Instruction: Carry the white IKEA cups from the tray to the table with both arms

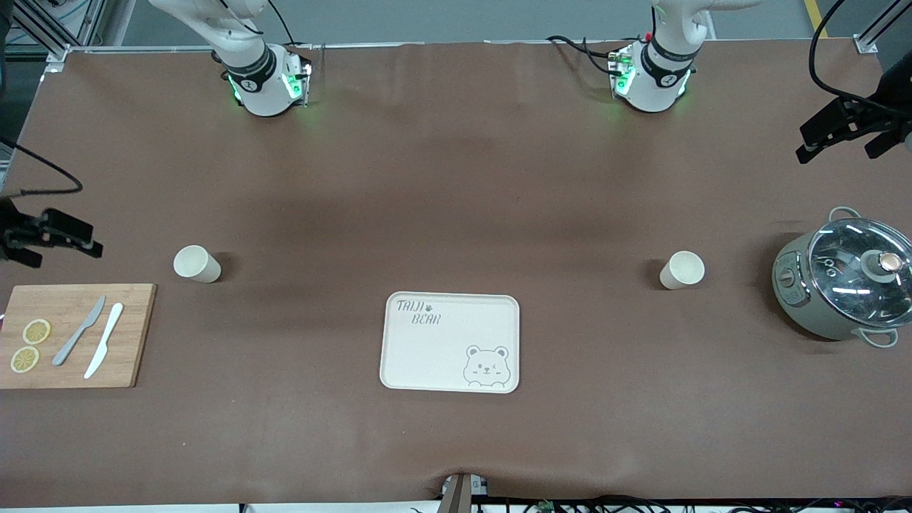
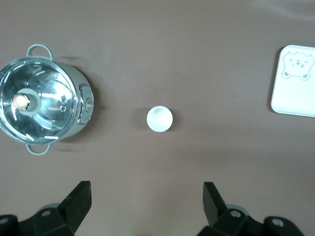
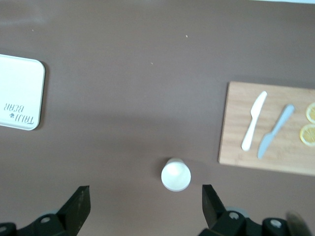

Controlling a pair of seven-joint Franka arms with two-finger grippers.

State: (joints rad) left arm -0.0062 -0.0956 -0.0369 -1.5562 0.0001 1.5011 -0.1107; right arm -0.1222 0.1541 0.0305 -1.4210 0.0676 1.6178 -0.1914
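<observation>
Two white IKEA cups stand upright on the brown table. One cup (image 1: pixel 197 263) is toward the right arm's end, beside the cutting board; it also shows in the right wrist view (image 3: pixel 175 174). The other cup (image 1: pixel 682 270) is toward the left arm's end, beside the pot; it also shows in the left wrist view (image 2: pixel 160 119). My right gripper (image 1: pixel 64 251) (image 3: pixel 146 191) hangs high over the table near its cup, open and empty. My left gripper (image 1: pixel 841 146) (image 2: pixel 147 189) hangs high near its cup, open and empty.
A cream bear tray (image 1: pixel 450 342) lies at mid-table, nearer the front camera than the cups. A wooden cutting board (image 1: pixel 71 335) with two knives and lemon slices lies at the right arm's end. A lidded pot (image 1: pixel 844 285) stands at the left arm's end.
</observation>
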